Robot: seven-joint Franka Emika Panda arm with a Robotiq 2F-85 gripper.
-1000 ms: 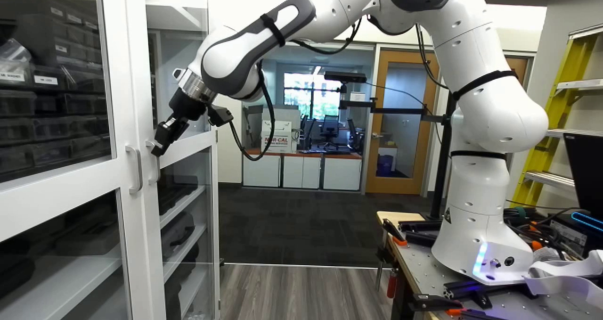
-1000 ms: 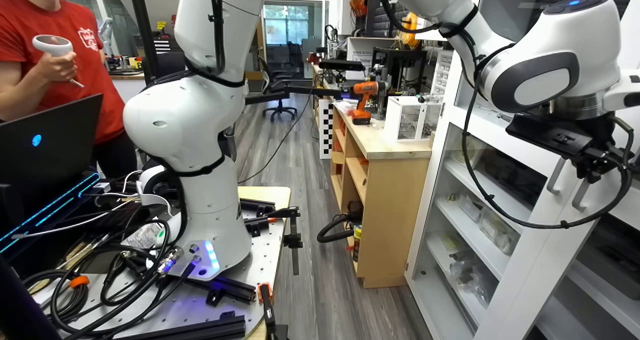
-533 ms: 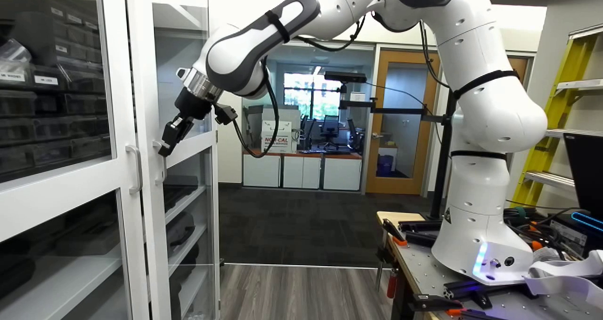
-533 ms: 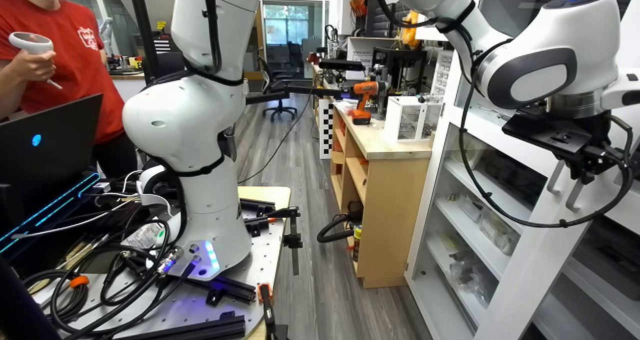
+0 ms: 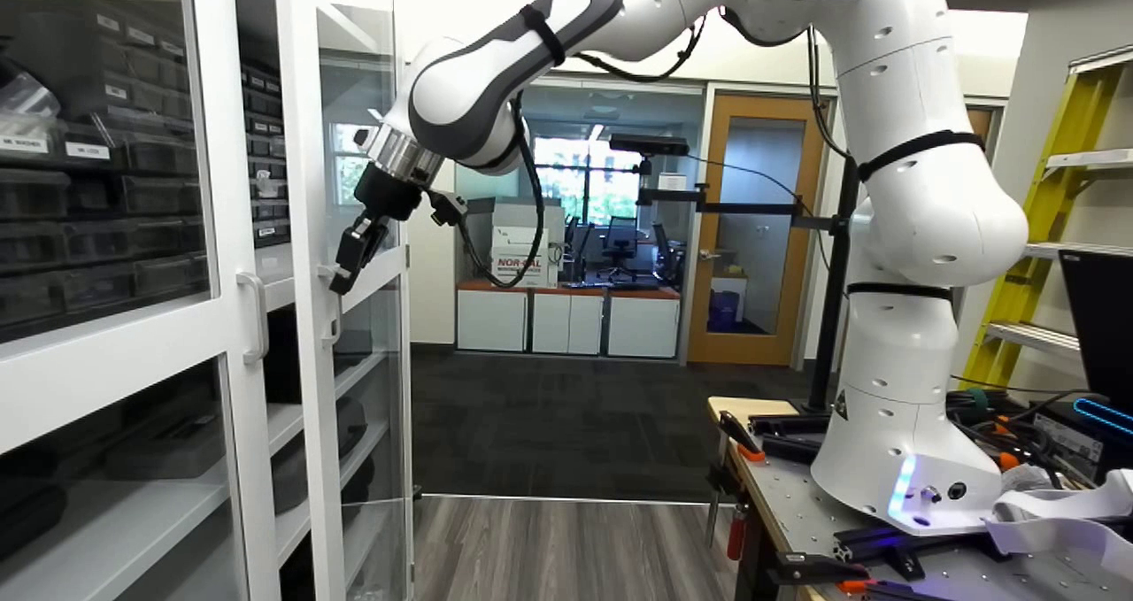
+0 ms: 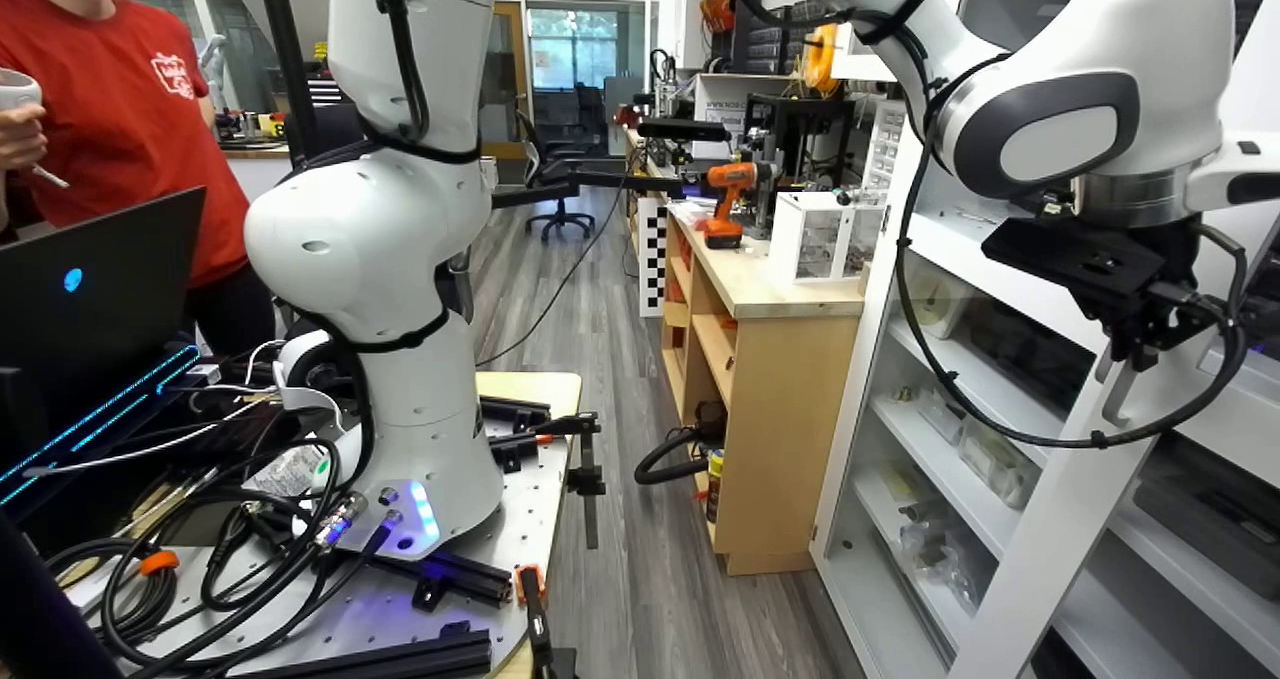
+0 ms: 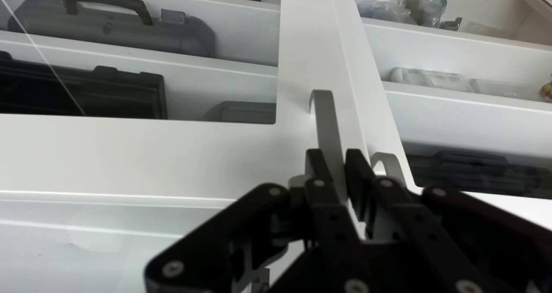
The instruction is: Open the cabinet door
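Note:
The cabinet door (image 5: pixel 305 185) is tall, white-framed and glazed. It stands partly open, with a gap between it and the neighbouring door. Its slim bar handle (image 7: pixel 327 120) shows in the wrist view, and its lower end shows below the fingers in both exterior views (image 5: pixel 334 328) (image 6: pixel 1120 394). My gripper (image 7: pixel 332 155) has one black finger on each side of this handle and is closed on it. The gripper also shows at the handle in both exterior views (image 5: pixel 341 284) (image 6: pixel 1135 354). The fingers hide the middle of the handle.
The neighbouring white door (image 5: pixel 226 256) with its own handle (image 5: pixel 257 318) is shut beside the gap. Dark bins (image 5: pixel 265 158) and shelves show inside. A wooden workbench (image 6: pixel 790 299) stands beside the cabinet. A person in red (image 6: pixel 120 119) stands behind the robot's table (image 6: pixel 530 519). A cable hangs below the wrist.
The gripper has pulled the handle away from the cabinet, rightward in an exterior view. The door has swung outward, and a widening gap shows the shelves and bins inside.

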